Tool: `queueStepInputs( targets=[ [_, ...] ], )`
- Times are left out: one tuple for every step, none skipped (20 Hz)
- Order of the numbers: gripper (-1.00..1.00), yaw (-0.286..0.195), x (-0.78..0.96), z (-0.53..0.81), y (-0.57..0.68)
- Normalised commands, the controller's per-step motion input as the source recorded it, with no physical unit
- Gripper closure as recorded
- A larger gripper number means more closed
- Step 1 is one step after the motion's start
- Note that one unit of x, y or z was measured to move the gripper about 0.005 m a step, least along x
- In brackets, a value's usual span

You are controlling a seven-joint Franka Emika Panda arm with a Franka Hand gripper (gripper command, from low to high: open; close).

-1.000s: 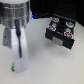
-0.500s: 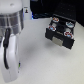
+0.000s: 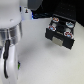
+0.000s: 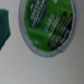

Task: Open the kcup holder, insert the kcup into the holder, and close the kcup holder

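Observation:
The kcup [image 4: 47,25] fills much of the wrist view: a round pod with a bright green printed lid and a whitish rim, lying on the pale table very close below the camera. One gripper finger shows at the left edge of the wrist view. In the exterior view my white arm [image 3: 11,40] covers the gripper and most of the kcup; only a small green speck [image 3: 19,65] shows at the arm's edge. The black kcup holder [image 3: 59,41] stands at the exterior view's right, well apart from the arm, with its tray of round slots showing.
Several pods with red or white lids [image 3: 66,34] sit in the holder's tray. The dark green gripper finger is beside the kcup in the wrist view. A blue light [image 3: 33,16] glows on the arm.
The arm has swung toward the exterior view's left and now covers more of that side. The kcup holder has not moved.

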Motion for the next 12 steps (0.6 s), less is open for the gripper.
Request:
queueStepInputs(
  targets=[
    [-1.00, -0.148, 0.12, -0.15, -0.26],
    [-1.00, -0.152, 0.14, -0.15, -0.22],
    [-1.00, -0.141, 0.16, -0.13, -0.22],
    [-1.00, -0.133, 0.18, -0.11, -0.19],
    [-1.00, -0.131, 0.20, -0.07, -0.16],
    [-1.00, -0.121, 0.18, -0.04, -0.11],
    [1.00, -0.095, 0.16, -0.01, -0.10],
    [1.00, -0.079, 0.23, 0.08, -0.09],
    [1.00, -0.067, 0.12, 0.09, -0.03],
    [1.00, -0.060, 0.10, 0.12, -0.02],
    [1.00, -0.048, 0.08, 0.26, 0.03],
    [1.00, -0.037, 0.07, 0.34, 0.06]
  ],
)
